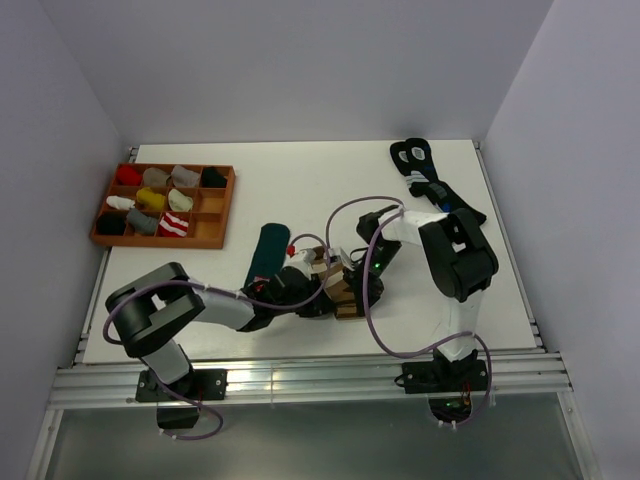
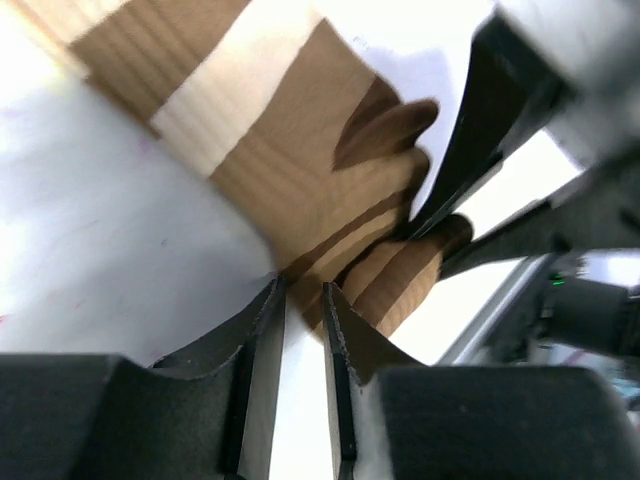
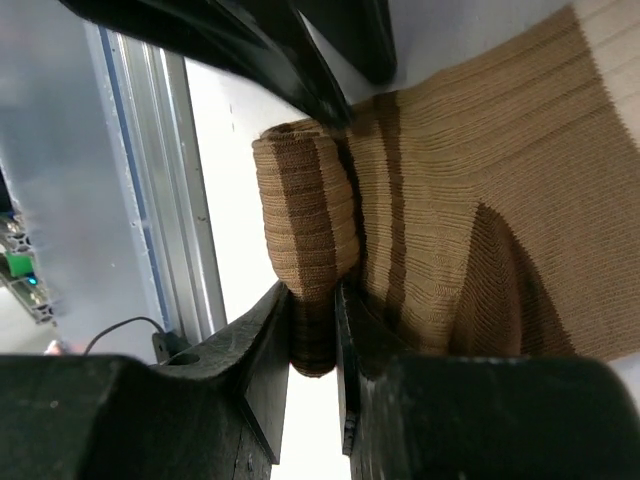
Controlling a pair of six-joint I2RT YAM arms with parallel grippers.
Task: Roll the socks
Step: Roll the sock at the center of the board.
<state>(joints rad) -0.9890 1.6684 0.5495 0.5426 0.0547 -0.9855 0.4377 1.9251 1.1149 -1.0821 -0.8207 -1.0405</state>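
The brown sock with cream stripes (image 1: 345, 300) lies near the table's front edge, between both grippers. My left gripper (image 1: 322, 290) comes in from the left. In the left wrist view its jaws (image 2: 302, 285) are nearly closed, closing on the sock's (image 2: 300, 170) edge at their tips. My right gripper (image 1: 352, 285) comes in from the right. In the right wrist view it (image 3: 313, 290) is shut on a rolled fold at the end of the sock (image 3: 450, 200). The dark green sock (image 1: 268, 250) lies just left of and behind them.
A wooden tray (image 1: 150, 240) with several rolled socks in its compartments stands at the back left. Black socks with blue-and-white marks (image 1: 415, 160) lie at the back right. The table's metal front rail (image 1: 300, 380) runs close by the grippers.
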